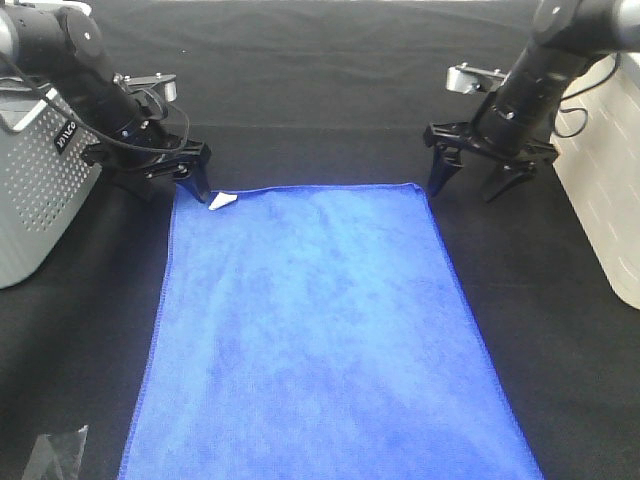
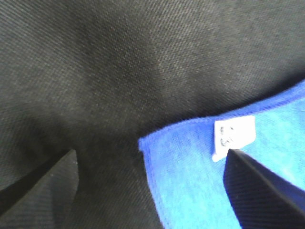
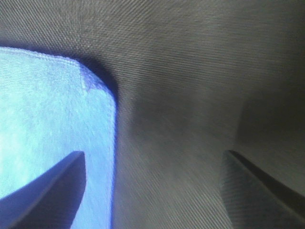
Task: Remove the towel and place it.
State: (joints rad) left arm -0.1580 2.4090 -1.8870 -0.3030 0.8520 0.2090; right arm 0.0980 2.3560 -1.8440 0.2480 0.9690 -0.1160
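Note:
The royal-blue towel (image 1: 320, 340) lies flat on the black table cloth (image 1: 330, 90), its small white tag (image 1: 222, 201) at the far left corner. My left gripper (image 1: 170, 184) is open, its fingers straddling that corner; in the left wrist view the corner (image 2: 190, 176) lies between the two fingertips, the tag just beyond the tip of the right finger. My right gripper (image 1: 468, 184) is open over the far right corner; in the right wrist view the corner (image 3: 71, 105) lies by one finger (image 3: 47, 195), the other finger (image 3: 267, 186) over bare cloth. Neither gripper holds anything.
A grey perforated basket (image 1: 40, 170) stands at the left edge behind the left arm. A white box (image 1: 605, 190) stands at the right edge by the right arm. A small dark object (image 1: 50, 455) lies at the front left.

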